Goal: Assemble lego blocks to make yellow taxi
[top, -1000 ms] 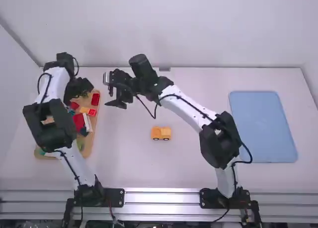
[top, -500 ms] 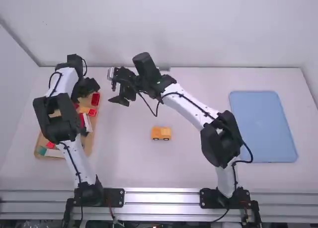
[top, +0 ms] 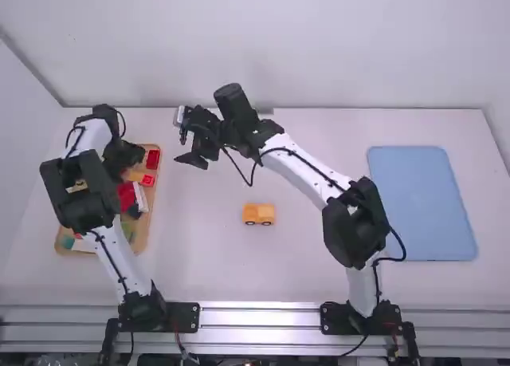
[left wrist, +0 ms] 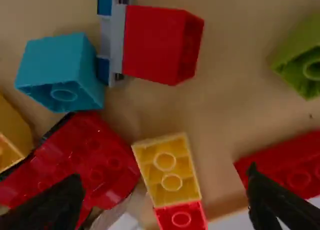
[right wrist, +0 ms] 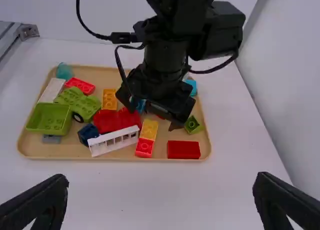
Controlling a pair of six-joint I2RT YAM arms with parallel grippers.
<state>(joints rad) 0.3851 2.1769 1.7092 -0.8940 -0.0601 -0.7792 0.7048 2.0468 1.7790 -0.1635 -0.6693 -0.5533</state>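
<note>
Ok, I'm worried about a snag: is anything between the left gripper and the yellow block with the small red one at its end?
Nothing visible stands between the left gripper and the yellow block. Its open fingers might brush the red pieces on either side, though.

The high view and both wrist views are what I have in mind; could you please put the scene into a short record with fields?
Left gripper: open, above the tan tray
Right gripper: open, nothing between its fingers
Small yellow-orange car: on the table, between tray and blue panel
Blue panel: on the table, right side of the high view
Pieces in tray: include a yellow block against a red one, a teal block and a white railing
</note>
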